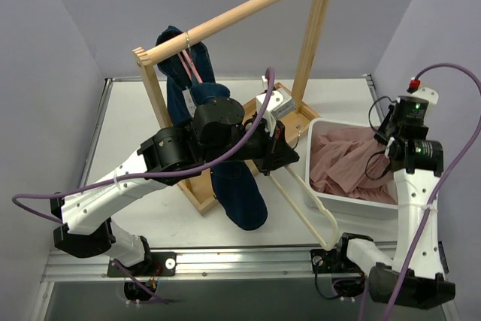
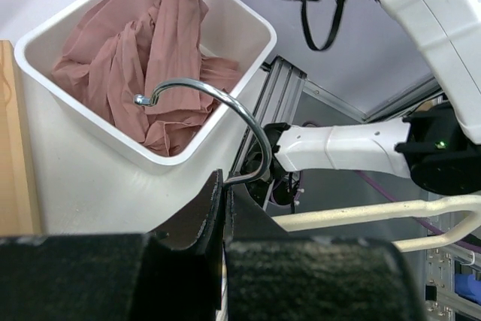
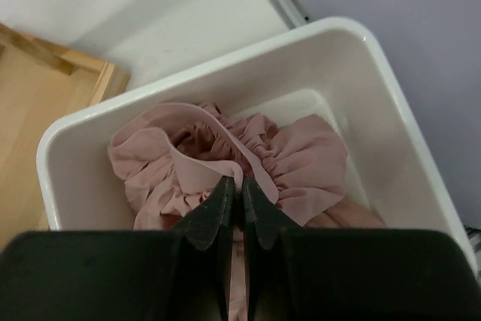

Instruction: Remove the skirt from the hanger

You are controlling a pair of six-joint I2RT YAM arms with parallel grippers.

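Inside bin (image 3: 225, 58), skirt (image 3: 301, 155) pinched; left tool (image 2: 223, 189) grips hanger (image 2: 361, 214).

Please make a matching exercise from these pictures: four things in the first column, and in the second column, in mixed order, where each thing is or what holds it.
Column 1
1. dusty-pink ruffled fabric skirt
2. cream slim hanger with silver metal hook
3. dark blue denim garment
4. right gripper

Column 2
a. hangs from the wooden rail
b. shut on a fold of the skirt
c. lies in the white plastic bin
d. gripped by the left gripper, off the rail

Pairs: 1-c, 2-d, 3-a, 4-b
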